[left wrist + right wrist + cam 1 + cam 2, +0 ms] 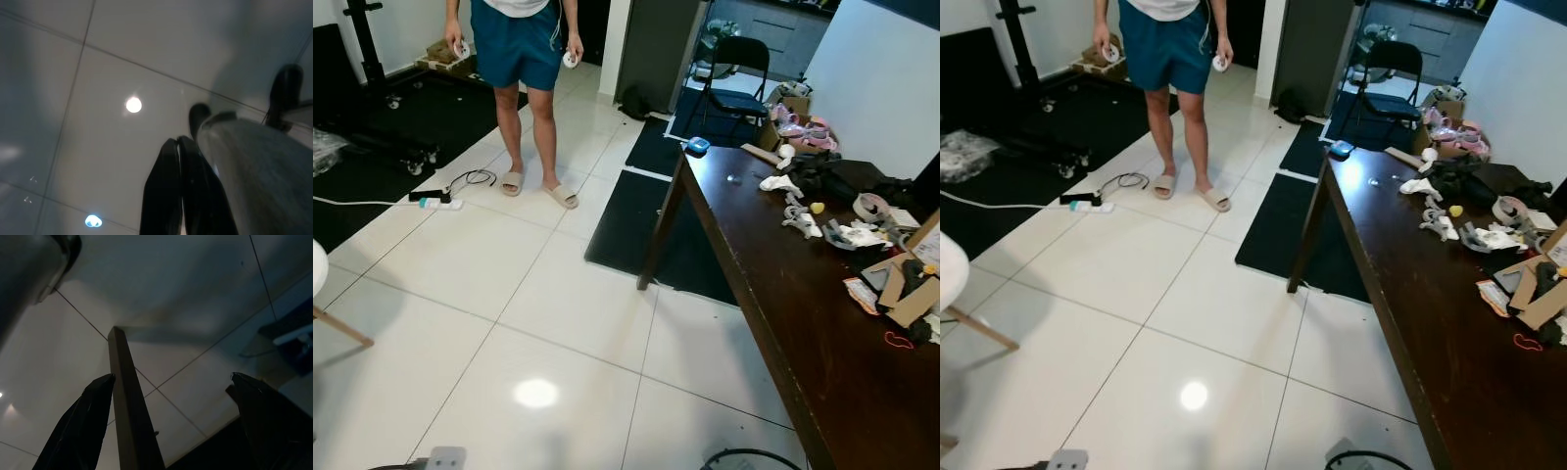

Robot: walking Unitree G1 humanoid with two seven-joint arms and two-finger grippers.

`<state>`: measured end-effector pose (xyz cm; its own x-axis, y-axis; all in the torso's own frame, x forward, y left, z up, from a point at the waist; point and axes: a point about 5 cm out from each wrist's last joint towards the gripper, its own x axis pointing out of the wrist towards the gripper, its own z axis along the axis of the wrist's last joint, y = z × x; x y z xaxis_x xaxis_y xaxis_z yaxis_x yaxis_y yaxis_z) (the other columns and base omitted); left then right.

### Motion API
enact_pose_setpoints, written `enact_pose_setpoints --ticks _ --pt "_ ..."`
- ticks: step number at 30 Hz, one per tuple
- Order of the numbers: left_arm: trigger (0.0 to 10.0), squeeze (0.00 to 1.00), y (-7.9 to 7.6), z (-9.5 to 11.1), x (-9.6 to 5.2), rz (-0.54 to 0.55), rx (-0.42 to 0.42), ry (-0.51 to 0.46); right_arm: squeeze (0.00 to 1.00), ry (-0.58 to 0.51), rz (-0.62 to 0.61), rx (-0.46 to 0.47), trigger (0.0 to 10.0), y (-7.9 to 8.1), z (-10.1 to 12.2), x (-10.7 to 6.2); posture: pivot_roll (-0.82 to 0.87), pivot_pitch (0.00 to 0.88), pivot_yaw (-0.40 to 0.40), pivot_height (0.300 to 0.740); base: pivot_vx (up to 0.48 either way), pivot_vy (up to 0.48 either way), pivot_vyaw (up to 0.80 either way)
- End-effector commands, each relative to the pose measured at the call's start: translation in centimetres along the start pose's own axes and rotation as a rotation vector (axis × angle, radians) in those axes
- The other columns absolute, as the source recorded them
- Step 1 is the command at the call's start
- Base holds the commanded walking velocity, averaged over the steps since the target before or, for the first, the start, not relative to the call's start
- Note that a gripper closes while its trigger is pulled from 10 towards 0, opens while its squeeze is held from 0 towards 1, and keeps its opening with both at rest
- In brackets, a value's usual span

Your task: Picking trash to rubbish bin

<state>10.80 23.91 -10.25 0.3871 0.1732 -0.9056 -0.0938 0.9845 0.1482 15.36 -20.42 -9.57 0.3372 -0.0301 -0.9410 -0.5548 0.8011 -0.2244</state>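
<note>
Dark wooden table (773,284) along the right of the head views, long axis running away from the camera. Trash strewn over its far and right part: crumpled white scraps (800,217) lying mid-table, torn cardboard pieces (901,289) near the right edge with their long sides slanting across the table, a red rubber band (899,341) just beyond them toward the camera. Blue tape roll (698,146) at the table's far corner.

Left hand (182,161) seen in its wrist view, fingers pressed together, clenched on nothing, hanging over white floor tiles (509,323) beside a grey robot leg. Right hand (171,387) in its wrist view spread wide, released, fingers either side of a wooden table leg (129,406) that stands upright on the tiles. Trash up on the table top, well apart from both hands.

Further back in the head views: a person (529,59) in blue shorts and slippers, holding white controllers; a power strip (440,203) with cable on the floor; a black folding chair (734,73); dark mats (636,215).
</note>
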Motion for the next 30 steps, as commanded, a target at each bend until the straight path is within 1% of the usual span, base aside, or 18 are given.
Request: enact_pose_setpoints --ticks 1,6,9,10,12,13,16,19,24,25,30 --pt "10.0 0.0 -0.6 -1.3 -0.1 -0.015 -0.011 0.044 0.0 0.008 0.0 -0.01 10.0 -0.3 -0.3 -0.1 0.2 0.0 -0.116 0.74 0.0 0.0 0.0" --pt "10.0 0.0 -0.7 -1.7 -0.2 -0.014 -0.031 0.051 0.0 0.012 0.021 -0.018 10.0 0.0 -0.4 0.0 0.21 0.0 -0.118 0.74 0.0 0.0 0.0" --pt "10.0 0.0 -0.8 -1.9 -0.2 -0.011 -0.055 0.06 0.0 0.014 0.024 -0.023 10.0 0.1 -0.5 0.0 0.21 0.0 -0.122 0.74 0.0 0.0 0.0" --pt "10.0 0.0 -1.0 -2.1 -0.3 -0.014 -0.072 0.066 0.0 0.015 0.028 -0.031 10.0 0.2 -0.5 0.0 0.21 0.0 -0.126 0.74 0.0 0.0 0.0" --pt "10.0 0.0 -1.1 -2.2 -0.3 -0.015 -0.074 0.067 0.0 0.015 0.029 -0.033 10.0 0.2 -0.5 0.0 0.21 0.0 -0.127 0.74 0.0 0.0 0.0" --pt "10.0 0.0 -1.2 -2.2 -0.3 -0.018 -0.057 0.069 0.0 0.011 0.029 -0.037 10.0 0.1 -0.3 0.0 0.22 0.0 -0.129 0.74 0.0 0.0 0.0" --pt "10.0 0.0 -1.3 -2.2 -0.3 -0.023 -0.069 0.064 0.0 0.006 0.029 -0.041 10.0 0.0 -0.1 0.0 0.22 0.0 -0.131 0.74 0.0 0.0 0.0" --pt "10.0 0.0 -1.4 -2.2 -0.3 -0.036 -0.058 0.062 0.0 0.001 0.028 -0.044 10.0 -0.1 0.1 0.0 0.22 0.0 -0.133 0.74 0.0 0.0 0.0" --pt "10.0 0.0 -1.4 -2.3 -0.3 -0.035 -0.045 0.067 0.0 -0.005 0.026 -0.048 10.0 -0.3 0.4 0.0 0.22 0.0 -0.136 0.74 0.0 -0.383 0.0" --pt "10.0 0.0 -1.2 -2.3 -0.3 -0.007 -0.102 0.058 0.0 -0.007 0.025 -0.049 10.0 -0.3 0.5 0.0 0.22 0.0 -0.135 0.74 0.0 0.0 0.0" --pt "10.0 0.0 -1.2 -2.2 -0.3 -0.008 -0.097 0.054 0.0 -0.006 0.026 -0.05 10.0 -0.3 0.6 0.0 0.22 0.0 -0.138 0.74 0.0 0.0 0.0"
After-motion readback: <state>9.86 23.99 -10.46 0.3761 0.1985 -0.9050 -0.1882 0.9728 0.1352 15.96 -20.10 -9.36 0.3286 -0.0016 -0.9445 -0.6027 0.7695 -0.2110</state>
